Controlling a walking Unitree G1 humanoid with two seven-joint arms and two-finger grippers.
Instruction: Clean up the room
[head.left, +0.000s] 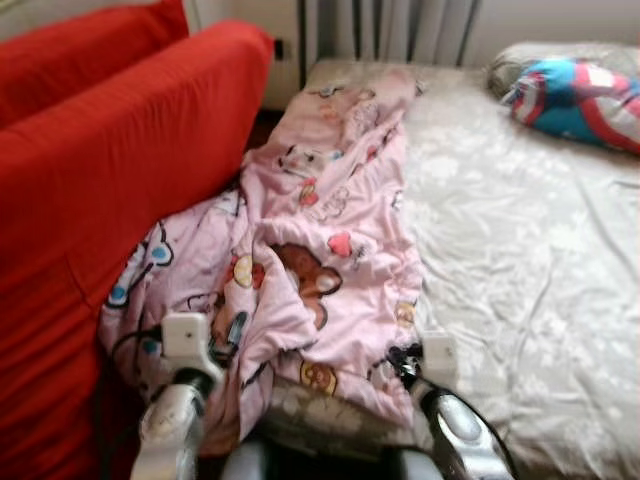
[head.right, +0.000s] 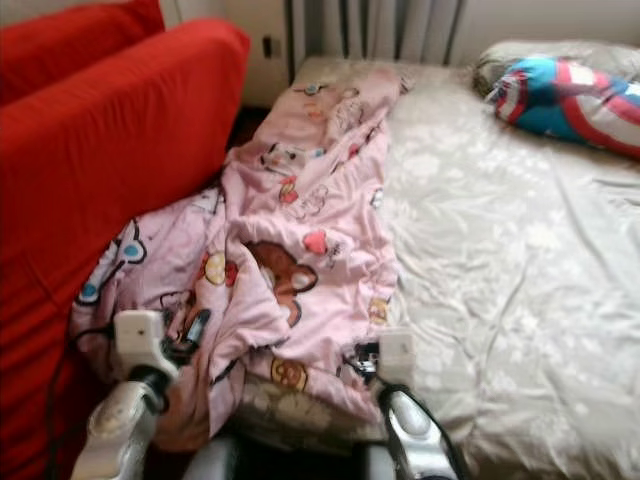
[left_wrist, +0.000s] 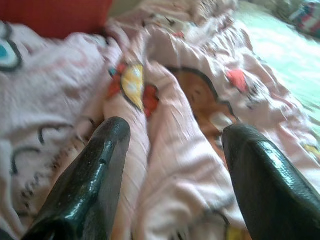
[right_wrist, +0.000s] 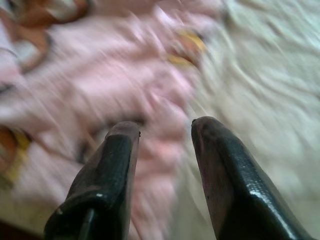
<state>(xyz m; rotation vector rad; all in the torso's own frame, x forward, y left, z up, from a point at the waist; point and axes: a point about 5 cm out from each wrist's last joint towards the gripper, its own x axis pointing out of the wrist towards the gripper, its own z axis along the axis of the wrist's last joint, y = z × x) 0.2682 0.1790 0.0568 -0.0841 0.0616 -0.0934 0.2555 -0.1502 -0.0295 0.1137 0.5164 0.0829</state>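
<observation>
the red sofa (head.left: 90, 200) walls in the left, touching the pink blanket (head.left: 320, 230); bare bed sheet (head.left: 520, 280) lies open on the right, with a pillow (head.left: 580, 95) at its far corner

No words, brands or numbers can be read anywhere. The pink blanket (head.left: 330, 250) bears only cartoon pictures of bears, hearts and small figures, with no lettering clear enough to make out. The pillow (head.left: 580, 100) carries a star in red, white and blue rings, a shield emblem without text.
</observation>
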